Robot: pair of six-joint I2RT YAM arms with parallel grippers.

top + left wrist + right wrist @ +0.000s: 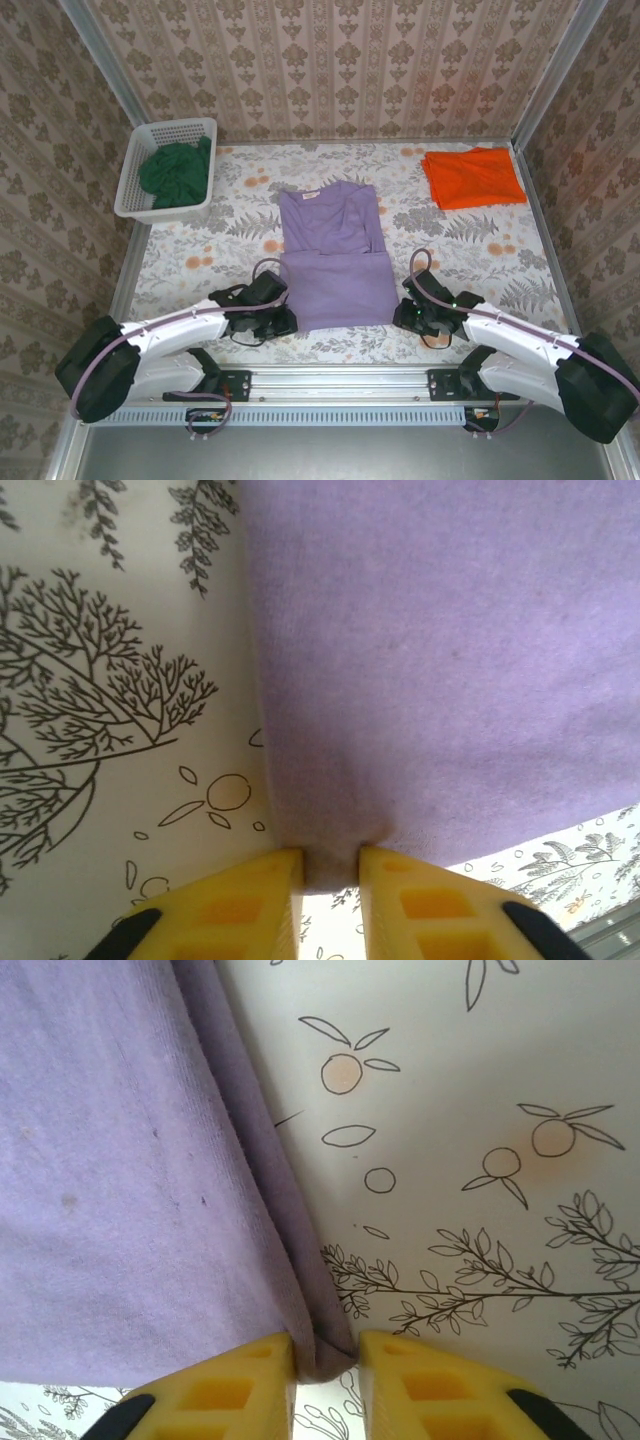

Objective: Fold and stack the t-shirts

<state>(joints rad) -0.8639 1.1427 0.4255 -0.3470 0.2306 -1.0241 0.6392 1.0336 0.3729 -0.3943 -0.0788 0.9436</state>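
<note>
The left gripper [330,865] and the right gripper [326,1345] each pinch a near corner of the lilac t-shirt [335,270] — jaws closed on cloth.

I see a plain lilac t-shirt [335,260] at centre, a bright orange t-shirt [472,177] at 1 o'clock and a dark green t-shirt [177,172] in the white lattice basket [132,185] at 10 o'clock. The tablecloth [200,255] is cream with grey leaves and orange fruit. The left gripper [330,865] and right gripper [327,1350] have yellow fingers.
</note>
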